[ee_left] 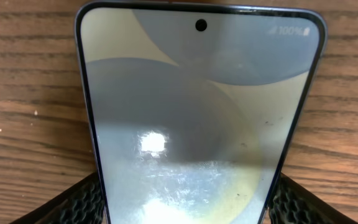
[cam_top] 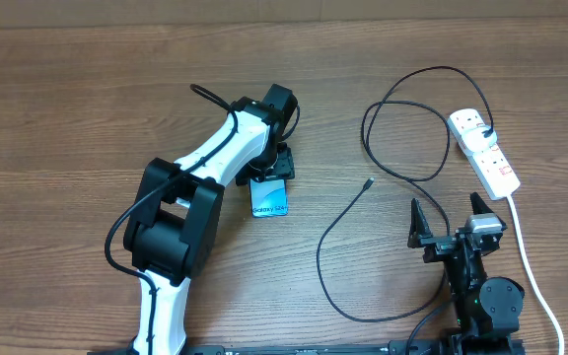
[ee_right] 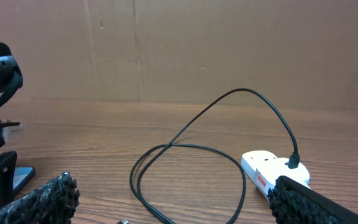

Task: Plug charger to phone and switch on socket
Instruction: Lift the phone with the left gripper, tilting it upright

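The phone [cam_top: 269, 200] lies flat on the wooden table, its blue screen up, and it fills the left wrist view [ee_left: 197, 112]. My left gripper [cam_top: 267, 182] reaches down over its far end, with a black pad against each long edge of the phone [ee_left: 188, 205]. The black charger cable [cam_top: 368, 118] loops across the table; its plug [cam_top: 488, 134] sits in the white socket [cam_top: 486, 150] and its small connector [cam_top: 367, 183] lies loose right of the phone. My right gripper [cam_top: 449, 219] stands open and empty near the front edge, below the socket [ee_right: 260, 169].
A thick white cord [cam_top: 531, 266] runs from the socket to the front right edge. The cable's lower loop [cam_top: 338, 286] curves left of the right arm's base. A cardboard wall [ee_right: 179, 50] backs the table.
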Controlling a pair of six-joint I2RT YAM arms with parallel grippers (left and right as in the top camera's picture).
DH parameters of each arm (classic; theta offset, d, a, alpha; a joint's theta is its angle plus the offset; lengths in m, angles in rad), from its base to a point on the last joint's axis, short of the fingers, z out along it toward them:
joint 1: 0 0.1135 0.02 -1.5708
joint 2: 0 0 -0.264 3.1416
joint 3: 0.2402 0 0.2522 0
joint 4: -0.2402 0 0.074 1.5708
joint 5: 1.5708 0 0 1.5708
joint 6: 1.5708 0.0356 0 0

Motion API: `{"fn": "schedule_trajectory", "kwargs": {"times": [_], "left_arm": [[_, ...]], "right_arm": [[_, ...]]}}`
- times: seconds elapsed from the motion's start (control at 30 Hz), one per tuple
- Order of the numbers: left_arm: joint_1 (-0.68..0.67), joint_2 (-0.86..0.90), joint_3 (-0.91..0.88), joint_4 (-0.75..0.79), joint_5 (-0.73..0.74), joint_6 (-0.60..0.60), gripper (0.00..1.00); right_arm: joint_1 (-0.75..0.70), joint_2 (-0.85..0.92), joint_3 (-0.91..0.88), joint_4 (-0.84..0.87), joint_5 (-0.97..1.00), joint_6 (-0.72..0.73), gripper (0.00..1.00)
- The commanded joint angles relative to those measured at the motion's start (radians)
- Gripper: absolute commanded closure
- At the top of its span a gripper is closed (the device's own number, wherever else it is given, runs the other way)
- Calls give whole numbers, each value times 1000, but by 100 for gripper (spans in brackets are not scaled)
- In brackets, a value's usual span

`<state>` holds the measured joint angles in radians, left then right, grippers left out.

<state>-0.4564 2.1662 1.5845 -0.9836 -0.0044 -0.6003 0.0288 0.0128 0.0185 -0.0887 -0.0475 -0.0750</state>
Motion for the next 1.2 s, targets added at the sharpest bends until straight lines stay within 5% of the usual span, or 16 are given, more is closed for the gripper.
{"fn": "schedule_trajectory", "kwargs": {"times": [0.0,0.9,1.17], "left_arm": [[0,32,21,-26,-29,-1,28],[139,31,87,-82,50,48,28],[132,32,84,-75,-6,48,17]], "right_arm": [[7,-10,-11,7,2,-1,0],[6,-10,-11,7,2,-1,0],[7,-10,-11,7,2,-1,0]]}}
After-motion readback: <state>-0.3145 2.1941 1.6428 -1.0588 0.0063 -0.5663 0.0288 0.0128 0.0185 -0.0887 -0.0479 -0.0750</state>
